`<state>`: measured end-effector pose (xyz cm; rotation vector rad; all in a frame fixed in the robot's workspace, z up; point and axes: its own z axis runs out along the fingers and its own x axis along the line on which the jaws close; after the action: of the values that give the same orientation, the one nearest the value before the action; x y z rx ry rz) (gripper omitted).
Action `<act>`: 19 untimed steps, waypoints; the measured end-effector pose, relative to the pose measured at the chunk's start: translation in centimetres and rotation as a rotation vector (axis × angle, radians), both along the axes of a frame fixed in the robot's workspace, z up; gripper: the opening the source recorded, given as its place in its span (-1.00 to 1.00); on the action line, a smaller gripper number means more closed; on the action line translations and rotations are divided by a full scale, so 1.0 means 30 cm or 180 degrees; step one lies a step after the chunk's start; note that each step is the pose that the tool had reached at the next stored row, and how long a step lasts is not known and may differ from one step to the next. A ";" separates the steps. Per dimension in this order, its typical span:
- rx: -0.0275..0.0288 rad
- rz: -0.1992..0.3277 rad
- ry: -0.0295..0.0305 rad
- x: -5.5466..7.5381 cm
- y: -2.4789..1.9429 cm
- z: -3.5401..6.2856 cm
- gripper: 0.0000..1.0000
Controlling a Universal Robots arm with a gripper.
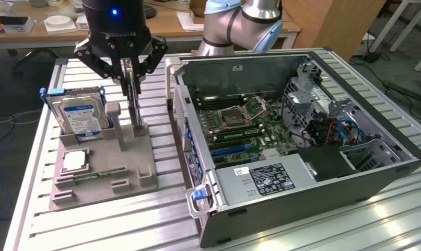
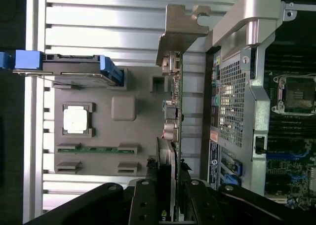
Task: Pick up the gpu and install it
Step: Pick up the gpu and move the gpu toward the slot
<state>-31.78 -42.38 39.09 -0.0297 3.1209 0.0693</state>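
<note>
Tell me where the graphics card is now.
The graphics card stands upright on the grey tray, between the hard drive at the exterior view's left and the computer case at its right, with the gripper holding its top.

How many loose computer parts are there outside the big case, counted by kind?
hard drive: 1
processor chip: 1
memory stick: 1
gpu: 1
Total: 4

Dark gpu with silvery bracket, grey fixture, blue-white-labelled hard drive.
</note>
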 end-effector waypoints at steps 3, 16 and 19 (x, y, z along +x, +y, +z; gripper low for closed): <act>0.0000 0.0000 0.0000 0.000 0.000 0.020 -0.47; -0.0072 0.0000 0.0000 0.000 0.000 0.067 -0.47; -0.0081 0.0000 0.0000 0.000 0.000 0.067 -0.47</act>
<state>-31.78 -42.39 41.11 -0.0304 3.1217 0.0295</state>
